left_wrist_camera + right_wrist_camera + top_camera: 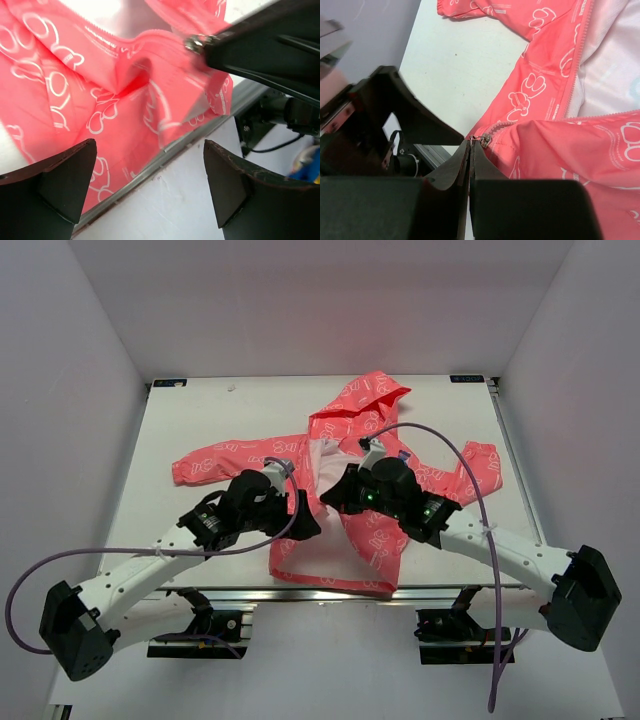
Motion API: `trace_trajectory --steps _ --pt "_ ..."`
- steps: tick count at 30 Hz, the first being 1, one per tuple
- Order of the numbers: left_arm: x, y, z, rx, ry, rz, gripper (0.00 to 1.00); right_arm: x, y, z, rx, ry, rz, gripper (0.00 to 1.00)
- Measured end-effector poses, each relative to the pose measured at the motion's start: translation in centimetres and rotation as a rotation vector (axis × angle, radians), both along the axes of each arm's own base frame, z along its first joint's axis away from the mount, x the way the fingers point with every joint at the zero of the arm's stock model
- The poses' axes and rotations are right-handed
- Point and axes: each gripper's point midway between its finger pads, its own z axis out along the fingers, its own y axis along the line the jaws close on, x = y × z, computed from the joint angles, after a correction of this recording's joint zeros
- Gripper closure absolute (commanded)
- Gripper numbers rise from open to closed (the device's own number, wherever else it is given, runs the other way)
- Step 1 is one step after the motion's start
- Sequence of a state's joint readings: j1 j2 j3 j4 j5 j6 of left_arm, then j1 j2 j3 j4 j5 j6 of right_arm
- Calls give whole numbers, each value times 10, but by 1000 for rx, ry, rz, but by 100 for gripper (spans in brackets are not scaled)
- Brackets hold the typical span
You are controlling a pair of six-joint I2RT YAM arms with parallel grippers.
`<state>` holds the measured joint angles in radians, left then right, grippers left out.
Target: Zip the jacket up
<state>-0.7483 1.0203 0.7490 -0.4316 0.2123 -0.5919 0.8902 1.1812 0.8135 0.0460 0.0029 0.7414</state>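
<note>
Top view, left to right. White worktop [200, 410] shows bare surface along its left side and far-left corner. The jacket [372, 540] lies flat, right of centre. Its long axis runs from the near edge to the far edge, leaning slightly right, with the hood [362, 398] pointing away from the arm bases. The sleeve at view left [215, 462] stretches out sideways and stops well short of the left edge. The left gripper [307, 525] hangs over the lower left front panel. In the left wrist view its jaws stand wide apart with nothing between them, above the hem [330, 578] and the worktop's near rail [165, 150]. The hem lies just beside that near edge, so there is little room on that side. The front is open, white lining [325, 462] is exposed up the middle, and the two rows of zipper teeth [577, 65] are apart. The right gripper [470, 152] sits low on the front, near the left gripper but not touching it. Its jaws are pressed together on the metal zipper pull [482, 140], and the fabric is bunched just beside it. The sleeve at view right [482, 468] reaches near the right edge. No bare strip of worktop remains beyond the hood.
</note>
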Motion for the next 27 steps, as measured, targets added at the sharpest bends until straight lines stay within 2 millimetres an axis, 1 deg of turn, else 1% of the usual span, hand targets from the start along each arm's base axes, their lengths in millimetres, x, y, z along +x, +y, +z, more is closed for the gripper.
trace_trajectory --steps 3,6,7,10,11,14,15,17,18,20,22,24,25,27 --pt "2 0 14 43 -86 14 6 3 4 6 -28 22 -1 100" --pt "2 -3 19 101 -157 19 11 3 4 5 -51 45 -2 100" --pt "2 -6 18 126 -175 20 12 3 3 2 -61 59 -4 100" --pt "7 -14 13 214 -229 39 22 -2 2 -7 -86 98 5 100" --pt "9 -16 10 248 -251 50 23 -3 2 -9 -91 106 9 100" --pt "15 -23 6 350 -327 89 30 -8 2 -12 -95 136 18 100" --pt "17 -25 6 380 -356 105 35 -9 2 -12 -95 143 19 100" --pt "21 -26 8 421 -400 130 40 -10 1 -13 -96 152 20 100" --pt "24 -26 9 436 -420 145 48 -11 1 -14 -97 155 19 100" --pt "29 -24 11 458 -453 171 57 -11 1 -14 -96 164 15 100" --pt "32 -23 13 469 -474 184 70 -11 1 -14 -91 170 9 100" --pt "32 -24 16 470 -495 188 86 -10 1 -14 -89 174 2 100" --pt "31 -25 17 472 -508 188 100 -9 0 -14 -88 175 -4 100" --pt "30 -26 19 480 -530 180 100 -7 0 -13 -81 182 -23 100"
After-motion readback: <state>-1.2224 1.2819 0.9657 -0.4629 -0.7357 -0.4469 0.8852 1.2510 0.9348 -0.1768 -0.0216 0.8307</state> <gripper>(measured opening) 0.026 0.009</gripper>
